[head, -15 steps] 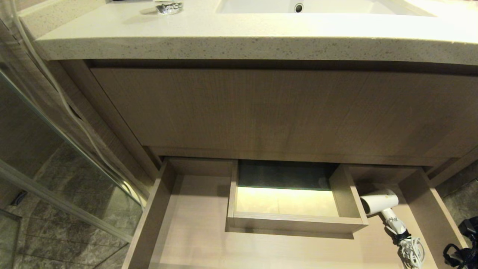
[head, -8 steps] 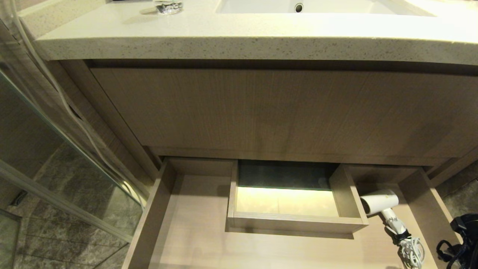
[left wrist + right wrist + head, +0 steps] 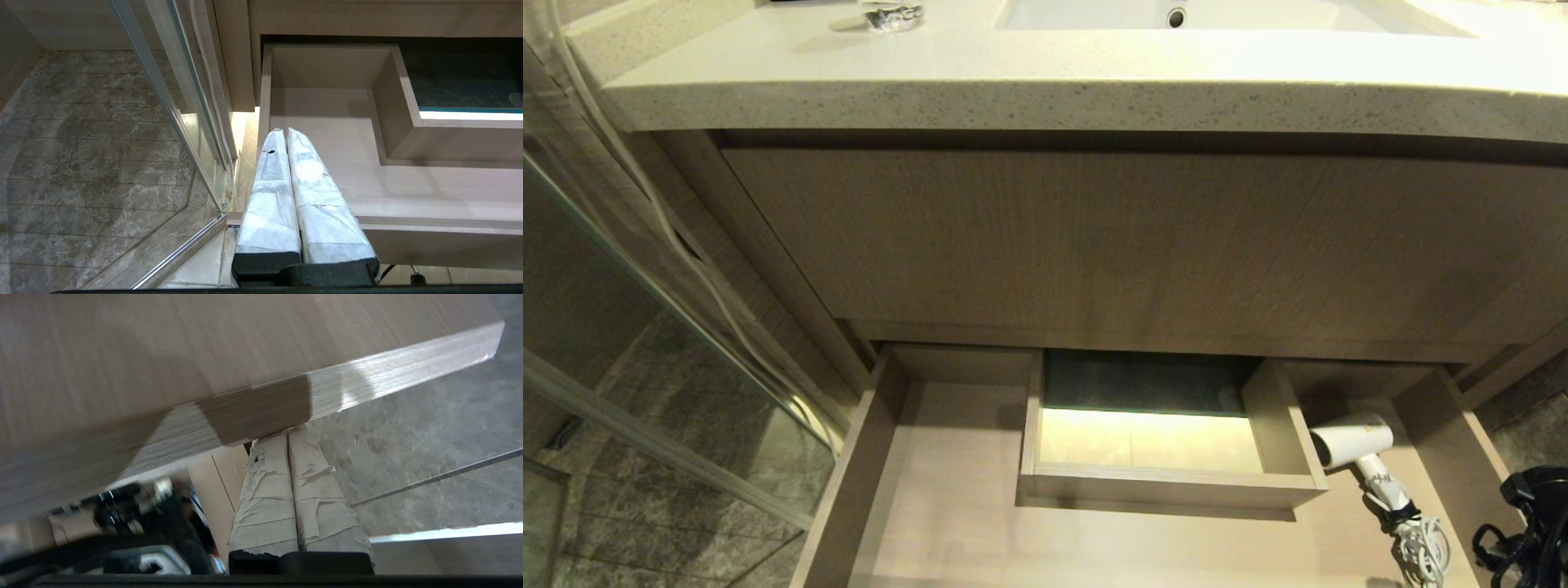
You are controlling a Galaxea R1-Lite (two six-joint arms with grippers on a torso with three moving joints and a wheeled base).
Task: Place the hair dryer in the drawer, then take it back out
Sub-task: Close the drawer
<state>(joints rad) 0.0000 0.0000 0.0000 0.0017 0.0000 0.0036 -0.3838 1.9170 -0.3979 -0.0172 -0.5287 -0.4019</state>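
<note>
Right gripper [image 3: 288,435]: taped fingers pressed together, empty, tips just beneath the pale wood edge of the drawer [image 3: 367,377], over grey stone floor [image 3: 429,449]; its dark arm shows at the head view's lower right corner, beside the drawer's right wall
Left gripper [image 3: 285,132]: fingers closed, empty, above the drawer's front left corner, next to a glass panel [image 3: 179,102]
Hair dryer [image 3: 1356,445]: white, lying in the open drawer's right section, barrel against the boxed cutout [image 3: 1282,425], bundled cord [image 3: 1421,551] toward the front
</note>
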